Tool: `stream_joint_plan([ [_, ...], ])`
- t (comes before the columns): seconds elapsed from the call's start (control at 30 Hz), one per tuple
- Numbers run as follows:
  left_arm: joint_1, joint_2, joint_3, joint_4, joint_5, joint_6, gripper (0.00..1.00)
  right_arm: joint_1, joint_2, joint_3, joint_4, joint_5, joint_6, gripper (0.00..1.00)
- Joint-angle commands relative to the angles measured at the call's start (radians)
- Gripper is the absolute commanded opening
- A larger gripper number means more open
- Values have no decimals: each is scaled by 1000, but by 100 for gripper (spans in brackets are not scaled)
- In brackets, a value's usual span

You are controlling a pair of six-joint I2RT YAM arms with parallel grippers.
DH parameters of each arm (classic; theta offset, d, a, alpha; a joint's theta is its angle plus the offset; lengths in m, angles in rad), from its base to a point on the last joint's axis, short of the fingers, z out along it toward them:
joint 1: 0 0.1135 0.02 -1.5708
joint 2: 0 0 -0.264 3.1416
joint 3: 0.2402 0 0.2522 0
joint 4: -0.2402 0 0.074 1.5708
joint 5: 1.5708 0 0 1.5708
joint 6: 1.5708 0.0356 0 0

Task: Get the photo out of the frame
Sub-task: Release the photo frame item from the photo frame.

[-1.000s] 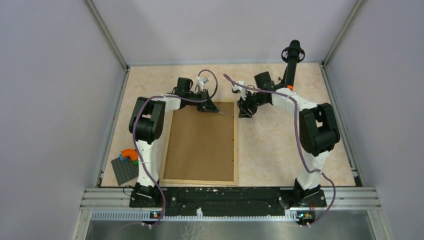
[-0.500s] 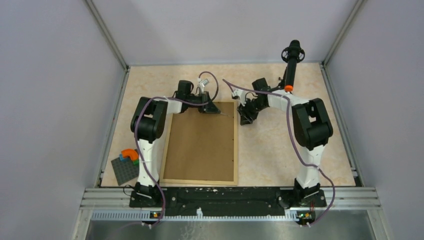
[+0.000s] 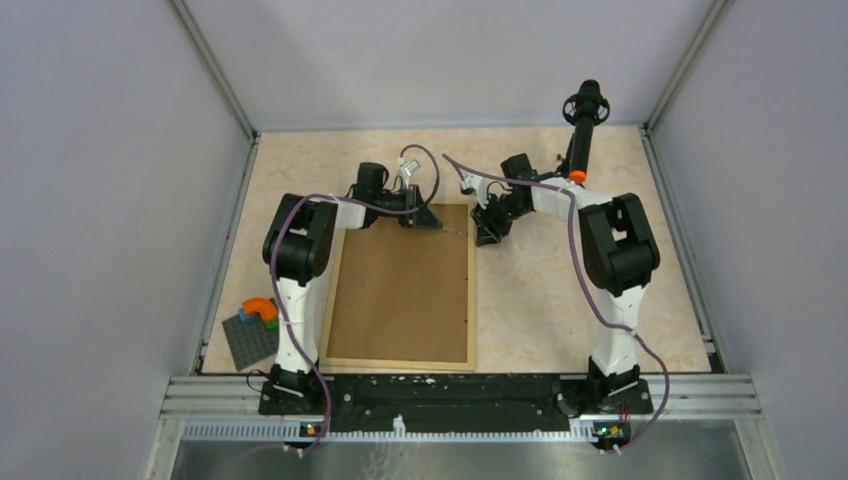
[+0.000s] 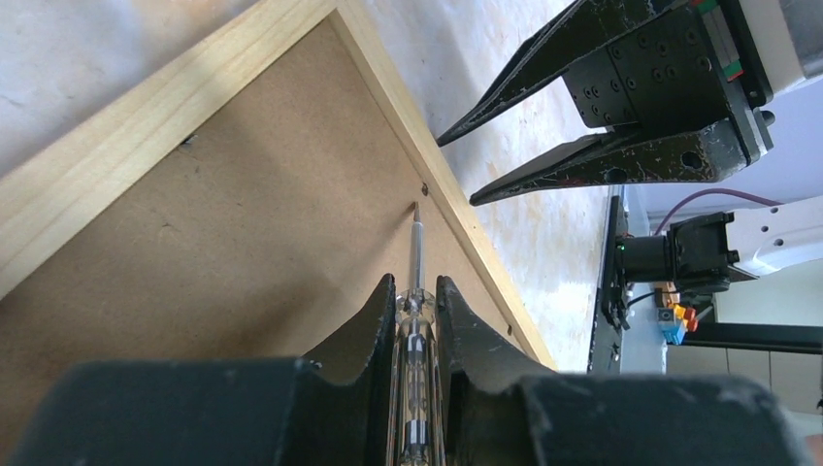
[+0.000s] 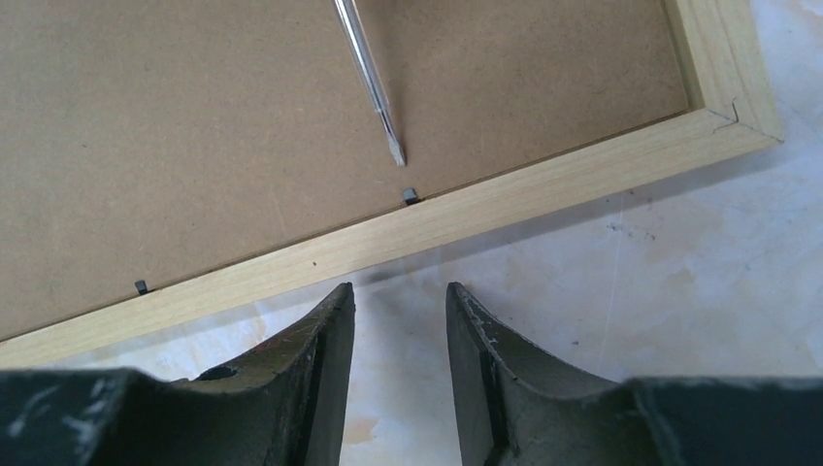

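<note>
Frame (image 3: 400,364): back up (brown board (image 3: 400,280) showing), left-centre of table (image 3: 560,300). Left gripper (image 4: 415,286): clamped on screwdriver (image 4: 416,248), tip at far-right tab (image 5: 411,195). Right gripper (image 5: 398,301): jaws partly apart, empty, just right of the frame's edge.

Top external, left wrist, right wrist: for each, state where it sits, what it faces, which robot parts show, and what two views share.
Top external: above and behind the robot, facing down on the left arm, right arm and back-up frame.
Left wrist: on the left arm, facing along the left fingers, shut on a screwdriver, across the frame; right fingers beyond.
Right wrist: on the right arm, facing down past the open right fingers at the frame's rim.
Shared: both wrist views show the screwdriver's tip.
</note>
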Motion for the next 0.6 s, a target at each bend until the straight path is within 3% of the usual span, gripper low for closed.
stream_joint_plan([
  [0.0, -27, 18, -34, 10, -8, -1, 0, 17, 23, 40, -16, -27, -18, 39],
  [0.43, -28, 20, -67, 65, -101, -102, 0, 31, 31, 56, -37, -22, -47, 38],
  [0.57, -22, -31, -73, 55, -115, -65, 0, 30, 24, 55, -49, -15, -60, 38],
])
